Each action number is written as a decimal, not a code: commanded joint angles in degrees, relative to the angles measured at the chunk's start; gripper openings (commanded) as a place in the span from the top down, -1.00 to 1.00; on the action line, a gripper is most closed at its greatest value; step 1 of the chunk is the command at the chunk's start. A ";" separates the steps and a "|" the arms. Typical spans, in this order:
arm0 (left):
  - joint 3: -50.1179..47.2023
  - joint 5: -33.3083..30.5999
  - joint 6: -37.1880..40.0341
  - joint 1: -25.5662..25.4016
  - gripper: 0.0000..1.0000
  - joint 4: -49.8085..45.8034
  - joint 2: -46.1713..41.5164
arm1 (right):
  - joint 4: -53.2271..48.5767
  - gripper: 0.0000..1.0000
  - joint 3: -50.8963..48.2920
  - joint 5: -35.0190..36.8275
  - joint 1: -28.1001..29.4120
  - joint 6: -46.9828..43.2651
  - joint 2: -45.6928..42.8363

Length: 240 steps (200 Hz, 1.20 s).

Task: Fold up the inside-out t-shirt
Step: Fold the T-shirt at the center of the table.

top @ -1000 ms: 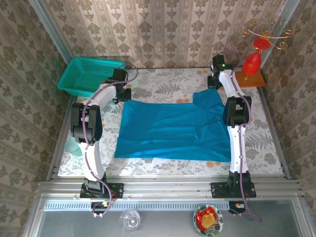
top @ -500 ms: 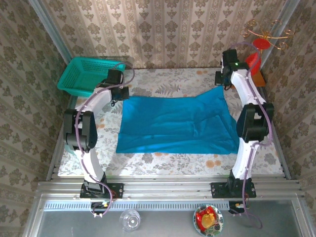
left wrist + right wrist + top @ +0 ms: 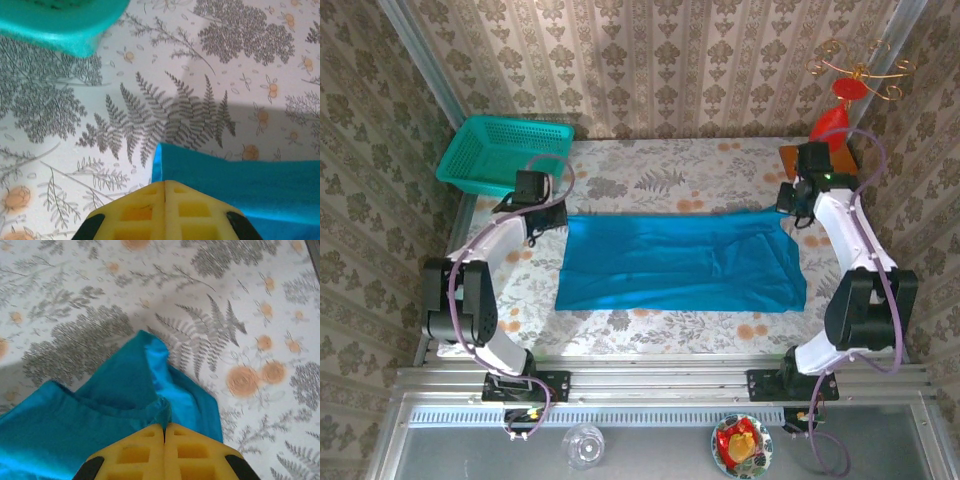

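Shirt (image 3: 680,265): plain blue, spread as a wide band across the middle of the table (image 3: 650,165); close to the basket (image 3: 500,150) at the far left corner.
Long axis: left to right, crosswise to both arms; short axis far to near.
Far edge: straight, taut-looking, strung between the two grippers.
Near edge: flat on the table, closer to the arm bases.
Left gripper (image 3: 542,215): at the far left corner of the shirt; in the wrist view, fingers (image 3: 140,212) pressed together with no gap, blue hem running under the tips. Pinched on that corner, by the look of it.
Right gripper (image 3: 790,205): at the far right corner; in the wrist view, closed tight, with fabric bunched and puckered into the seam between the fingers. Holding the shirt.
Direction from the hands: bulk of the shirt on the near side of both grippers, toward the bases; none of it beyond them.
Nearer arm: neither; each on its own end, roughly level with the other.
Inside-out or not: seams too small to tell.
Step, as judged: far edge in hand at both corners, fold across the short axis not yet made.
Next move, as judged: both corners carried together toward the near edge, held parallel to the long axis so the hem lands square.
Risk: uneven pace skews the fold; the thin pinch at the left corner may slip.
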 commanded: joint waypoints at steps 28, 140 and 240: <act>-8.25 1.81 -3.11 0.53 1.00 4.63 -7.02 | 3.28 1.00 -10.84 -1.96 -2.01 4.18 -8.65; -21.08 2.12 -10.14 -1.38 0.71 4.84 -12.58 | 7.21 0.68 -27.53 -1.12 -3.18 11.75 -15.15; -4.65 9.59 -4.50 -5.99 0.63 -6.95 -6.77 | 7.89 0.17 -16.63 -16.48 7.53 8.48 -7.84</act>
